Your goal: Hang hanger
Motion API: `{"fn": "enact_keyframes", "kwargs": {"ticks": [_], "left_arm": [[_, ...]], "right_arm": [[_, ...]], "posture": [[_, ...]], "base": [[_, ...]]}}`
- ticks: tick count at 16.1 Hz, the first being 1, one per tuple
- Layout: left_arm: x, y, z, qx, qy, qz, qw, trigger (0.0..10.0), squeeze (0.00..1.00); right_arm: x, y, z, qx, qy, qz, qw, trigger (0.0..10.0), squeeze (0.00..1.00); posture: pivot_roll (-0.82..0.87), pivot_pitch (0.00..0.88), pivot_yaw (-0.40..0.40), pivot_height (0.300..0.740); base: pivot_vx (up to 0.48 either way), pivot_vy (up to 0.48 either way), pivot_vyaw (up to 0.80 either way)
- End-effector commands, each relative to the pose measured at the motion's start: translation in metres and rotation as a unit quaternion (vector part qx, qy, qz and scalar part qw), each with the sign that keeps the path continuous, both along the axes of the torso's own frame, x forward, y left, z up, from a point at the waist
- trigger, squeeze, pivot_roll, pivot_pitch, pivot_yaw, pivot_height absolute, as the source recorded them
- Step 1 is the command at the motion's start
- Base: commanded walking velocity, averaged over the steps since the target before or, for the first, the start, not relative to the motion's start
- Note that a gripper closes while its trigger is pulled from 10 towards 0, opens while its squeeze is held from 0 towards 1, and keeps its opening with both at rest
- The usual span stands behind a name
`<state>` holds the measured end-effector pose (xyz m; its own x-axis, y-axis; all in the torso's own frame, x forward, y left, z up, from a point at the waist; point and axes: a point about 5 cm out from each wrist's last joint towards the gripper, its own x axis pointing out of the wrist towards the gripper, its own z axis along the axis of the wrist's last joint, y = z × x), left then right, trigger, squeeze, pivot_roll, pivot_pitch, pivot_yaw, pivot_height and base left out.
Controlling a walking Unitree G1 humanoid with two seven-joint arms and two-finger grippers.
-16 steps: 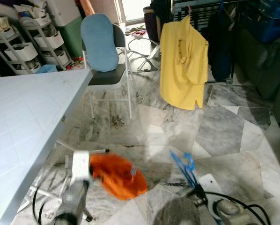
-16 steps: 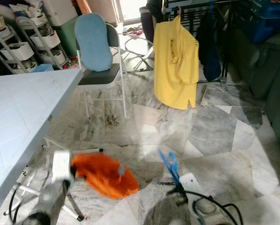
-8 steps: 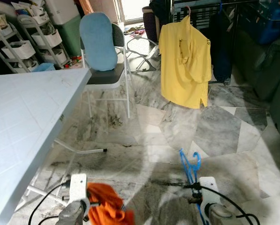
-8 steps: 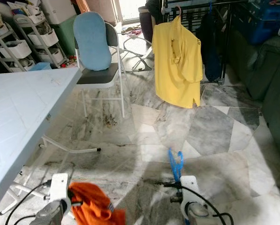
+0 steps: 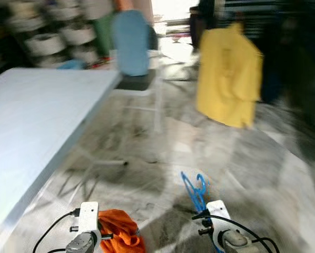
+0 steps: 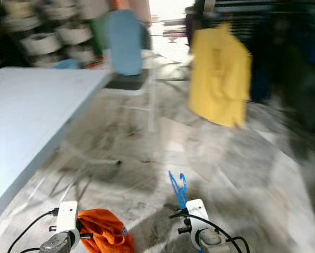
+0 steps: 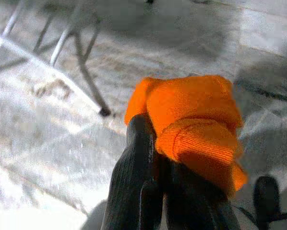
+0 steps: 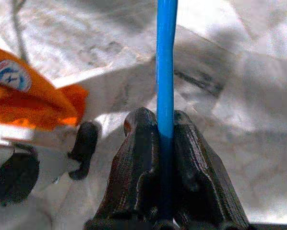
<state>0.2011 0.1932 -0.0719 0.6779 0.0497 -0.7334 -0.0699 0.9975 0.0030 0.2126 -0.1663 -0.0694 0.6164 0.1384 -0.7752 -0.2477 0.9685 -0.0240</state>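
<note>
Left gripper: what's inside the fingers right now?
An orange garment, bunched and clamped between the left gripper's black fingers. The folds cover the far finger's pad, so how deep the grip goes is hidden. Marble floor lies below.

Head stereo pair: high, facing forward and down, blurred. Both eyes share same scene: marble floor [image 5: 147,142], white desk [image 5: 36,121], chair [image 5: 134,47], yellow shirt [image 5: 228,76] far ahead of both claws.

Left wrist camera: close behind left claw [image 7: 155,158], looking along fingers at orange cloth [image 7: 196,124] clamped between them, floor beyond.

Right wrist camera: close behind right claw [image 8: 166,143], looking along fingers pinching blue hanger [image 8: 166,62]; orange cloth and left arm beside that claw, shared with head views.
</note>
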Motion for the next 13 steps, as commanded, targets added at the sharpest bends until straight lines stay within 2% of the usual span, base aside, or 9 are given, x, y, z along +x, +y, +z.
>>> {"fn": "enact_keyframes", "kwargs": {"ticks": [1, 6, 10, 13], "left_arm": [[-0.0023, 0.0034, -0.001, 0.008, 0.007, 0.002, 1.0, 10.0, 0.0], [-0.005, 0.0042, -0.0025, 0.008, 0.013, 0.005, 1.0, 10.0, 0.0], [-0.0048, 0.0039, -0.0024, 0.009, 0.011, 0.009, 1.0, 10.0, 0.0], [-0.0021, 0.0127, 0.0007, 0.004, 0.002, 0.022, 1.0, 10.0, 0.0]], "right_arm": [[0.0006, 0.0016, 0.0001, 0.002, 0.001, 0.0, 1.0, 10.0, 0.0], [-0.0035, 0.0013, -0.0024, -0.006, 0.008, 0.006, 1.0, 10.0, 0.0], [-0.0049, -0.0056, -0.0026, -0.008, 0.007, -0.004, 1.0, 10.0, 0.0], [-0.0021, -0.0083, -0.0004, 0.001, -0.003, -0.016, 1.0, 10.0, 0.0]], "posture": [[-0.14, 0.0, 0.12, 0.74], [-0.14, 0.0, 0.115, 0.74], [-0.14, 0.0, 0.105, 0.74], [-0.13, 0.0, 0.095, 0.74]], "base": [[0.0, -0.442, 0.8], [0.0, -0.442, 0.8], [0.0, -0.354, 0.8], [0.0, -0.081, 0.77]]}}
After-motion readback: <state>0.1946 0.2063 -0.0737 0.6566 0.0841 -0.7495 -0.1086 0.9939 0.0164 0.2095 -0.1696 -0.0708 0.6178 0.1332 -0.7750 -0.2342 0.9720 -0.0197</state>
